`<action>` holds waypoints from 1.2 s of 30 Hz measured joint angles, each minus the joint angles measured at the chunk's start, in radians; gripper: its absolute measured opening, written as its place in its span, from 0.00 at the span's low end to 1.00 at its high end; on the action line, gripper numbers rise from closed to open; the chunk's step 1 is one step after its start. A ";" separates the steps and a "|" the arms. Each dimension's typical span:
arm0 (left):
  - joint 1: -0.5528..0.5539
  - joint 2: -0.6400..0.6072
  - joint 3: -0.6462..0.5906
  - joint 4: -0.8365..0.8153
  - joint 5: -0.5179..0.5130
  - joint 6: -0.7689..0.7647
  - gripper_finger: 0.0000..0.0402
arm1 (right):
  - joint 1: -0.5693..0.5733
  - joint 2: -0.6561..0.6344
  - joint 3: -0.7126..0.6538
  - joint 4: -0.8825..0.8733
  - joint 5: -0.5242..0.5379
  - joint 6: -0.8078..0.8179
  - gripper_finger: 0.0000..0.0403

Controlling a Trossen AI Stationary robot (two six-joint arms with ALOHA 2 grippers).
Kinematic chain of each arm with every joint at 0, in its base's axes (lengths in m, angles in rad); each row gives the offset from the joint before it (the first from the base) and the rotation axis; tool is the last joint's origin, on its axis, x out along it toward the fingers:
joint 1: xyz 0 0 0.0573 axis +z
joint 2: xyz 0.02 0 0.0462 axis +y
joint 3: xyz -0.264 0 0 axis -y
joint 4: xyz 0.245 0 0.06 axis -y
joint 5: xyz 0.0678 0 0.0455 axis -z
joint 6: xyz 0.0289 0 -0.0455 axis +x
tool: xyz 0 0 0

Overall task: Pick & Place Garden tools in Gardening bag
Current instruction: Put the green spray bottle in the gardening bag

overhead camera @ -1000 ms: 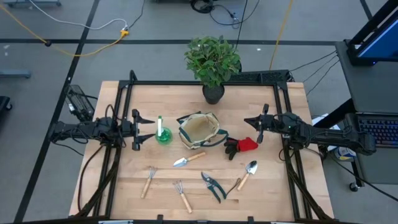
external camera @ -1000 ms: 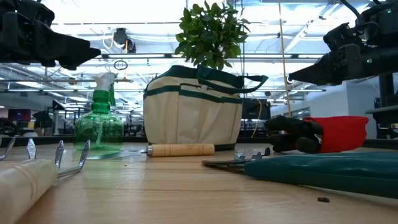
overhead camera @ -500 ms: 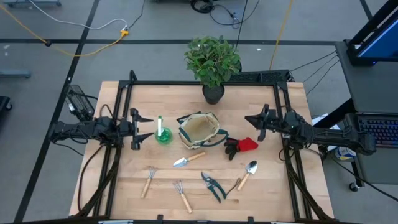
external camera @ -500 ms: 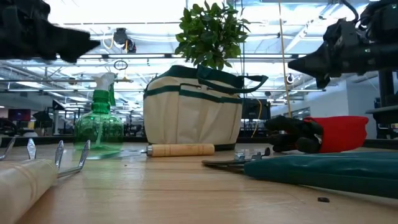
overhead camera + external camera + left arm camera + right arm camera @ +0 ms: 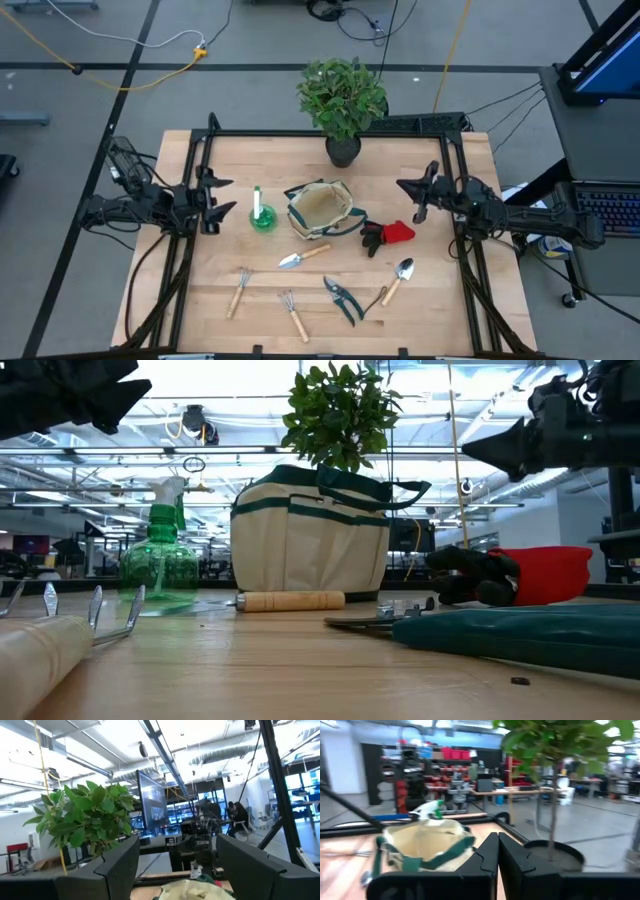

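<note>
The left gripper (image 5: 222, 193) stands partly open near the spray bottle (image 5: 261, 212), holding nothing. The right gripper (image 5: 408, 189) is fully closed and empty, above the gloves (image 5: 388, 234). The bag (image 5: 320, 209) sits mid-table.

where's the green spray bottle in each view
High view: green plastic spray bottle stands left of the beige canvas bag.
Low view: bottle at left, again left of the bag.
Left wrist view: not in it.
Right wrist view: its white trigger top shows behind the bag.
Shared landmark: the bag.
</note>
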 joint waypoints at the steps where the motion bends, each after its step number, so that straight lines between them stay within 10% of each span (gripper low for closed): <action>1: 0.000 0.000 0.000 0.015 0.000 -0.002 0.67 | 0.000 0.003 0.000 -0.001 0.019 0.001 0.00; 10: 0.000 0.000 0.000 -0.027 -0.001 -0.130 0.67 | 0.000 0.009 0.000 -0.008 0.121 0.023 0.07; 22: 0.000 0.006 0.000 -0.076 0.115 -0.222 0.67 | 0.001 0.048 0.000 -0.019 -0.110 0.132 0.33; 36: -0.001 0.006 0.000 -0.238 0.335 -0.299 0.67 | 0.001 0.158 -0.001 0.059 0.075 0.096 0.32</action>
